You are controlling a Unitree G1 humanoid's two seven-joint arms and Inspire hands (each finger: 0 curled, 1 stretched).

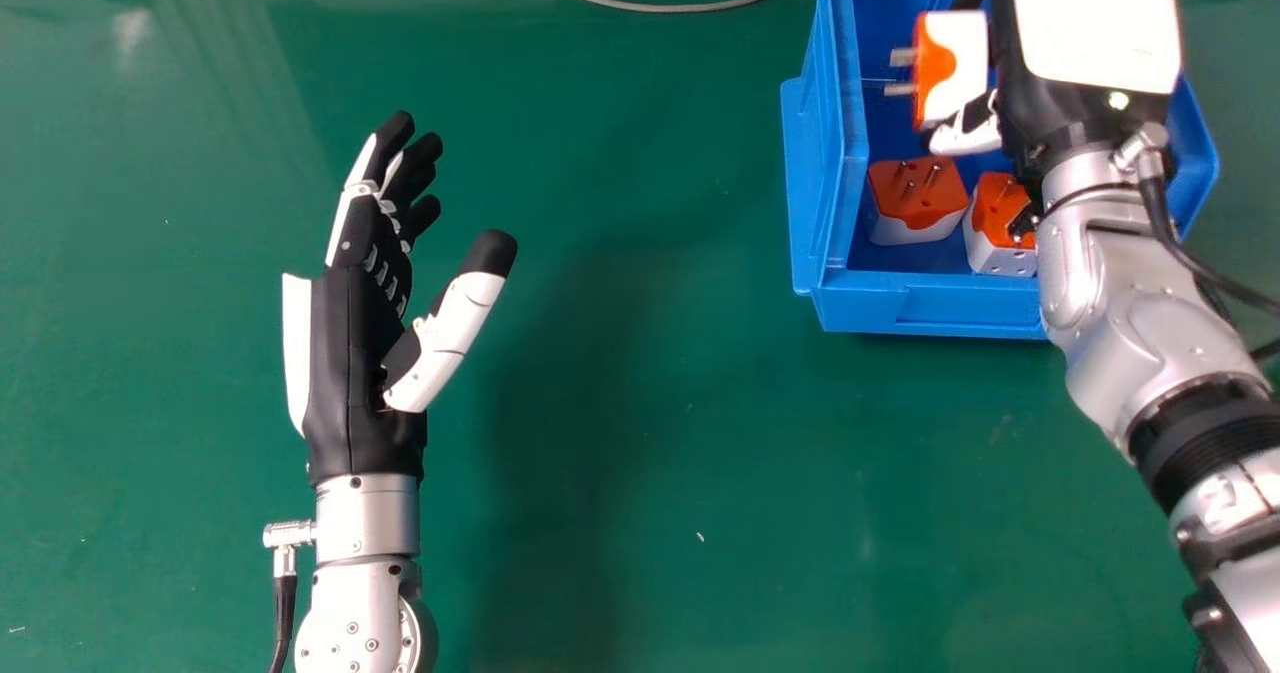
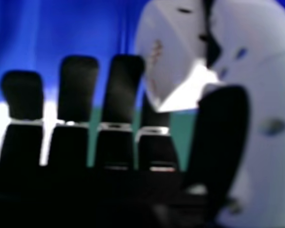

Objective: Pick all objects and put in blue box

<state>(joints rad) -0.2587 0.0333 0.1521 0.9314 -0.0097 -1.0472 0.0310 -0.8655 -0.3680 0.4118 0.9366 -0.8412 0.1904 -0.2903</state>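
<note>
Fingers (image 2: 122,90) and thumb (image 2: 268,80) of our right hand (image 1: 1035,78) are clamped on the held adapter (image 1: 955,68), a white plug adapter with an orange face. We have it at the upper right of the head view, over the blue box (image 1: 822,203). Its orange side and two metal pins point toward the left of the frame, with its white body against our grip. In the right hand view we see its pale body between a fingertip and the thumb, with blue behind the fingers and a little green between some of them.

Our left hand (image 1: 350,363) is at the left of the head view, well apart from the box, its fingers straight and its thumb away from them, with nothing between.

Inside the box, below the held adapter in the frame, we see two more: the left adapter (image 1: 915,198), orange side up with its pins upright, and the right adapter (image 1: 1002,223), near it and partly hidden by our right arm. Both lie toward the box's lower wall.

Under everything we have the green table (image 1: 640,453), with a grey cable (image 1: 660,7) curving along the top edge of the frame, just left of the box.
</note>
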